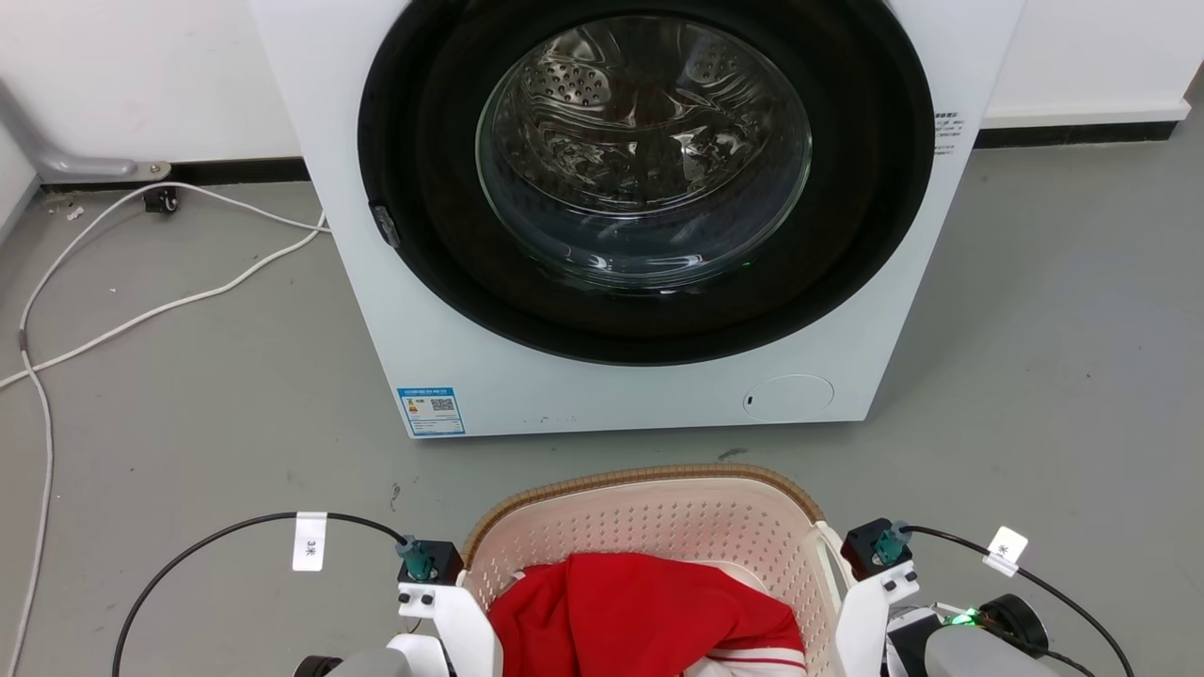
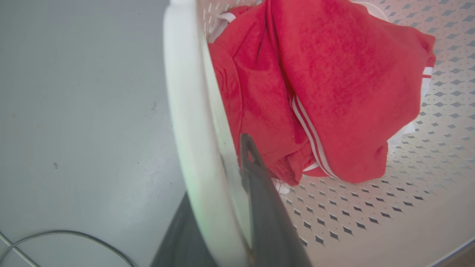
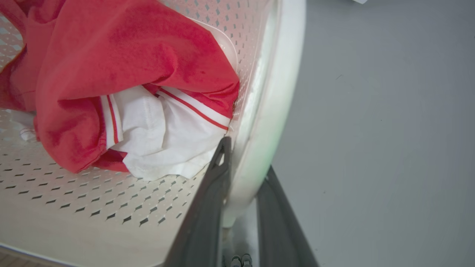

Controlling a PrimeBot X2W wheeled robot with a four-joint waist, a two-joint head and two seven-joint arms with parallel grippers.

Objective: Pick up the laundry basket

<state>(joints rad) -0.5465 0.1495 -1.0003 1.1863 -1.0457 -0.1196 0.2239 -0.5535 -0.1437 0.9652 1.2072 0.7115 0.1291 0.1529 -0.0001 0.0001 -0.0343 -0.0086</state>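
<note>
The laundry basket (image 1: 640, 477), cream-white and perforated with a brown woven-look rim, sits on the grey floor just below the head view's middle. It holds a red garment (image 1: 640, 611) with white stripes over white cloth (image 3: 163, 141). My two wrists flank it, the left wrist (image 1: 442, 602) and the right wrist (image 1: 870, 583). My left gripper (image 2: 217, 167) is shut on the left white loop handle (image 2: 189, 104), one finger inside the basket and one outside. My right gripper (image 3: 246, 155) clamps the right loop handle (image 3: 276, 85) the same way.
A white front-loading washing machine (image 1: 649, 400) stands just beyond the basket, its round glass door (image 1: 644, 150) shut. White cables (image 1: 141, 310) trail over the floor at the left. Black cables (image 1: 216, 541) run to both wrists. Bare grey floor lies on either side.
</note>
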